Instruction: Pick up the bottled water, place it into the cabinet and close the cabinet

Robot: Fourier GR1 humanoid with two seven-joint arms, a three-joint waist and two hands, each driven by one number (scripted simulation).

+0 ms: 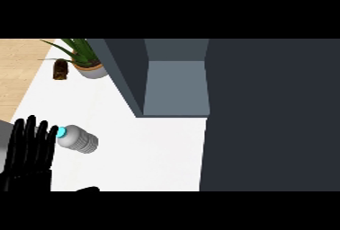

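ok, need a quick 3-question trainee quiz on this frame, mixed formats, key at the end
1. True or false: the bottle stands upright inside the cabinet.
2. Which hand shows beside the bottle's blue cap? A) left B) right
3. Fill in: a potted ____ sits at the counter's far left corner.

Key:
1. False; it stands upright on the counter, outside the open cabinet.
2. A; the left hand is there, fingers straight.
3. plant.
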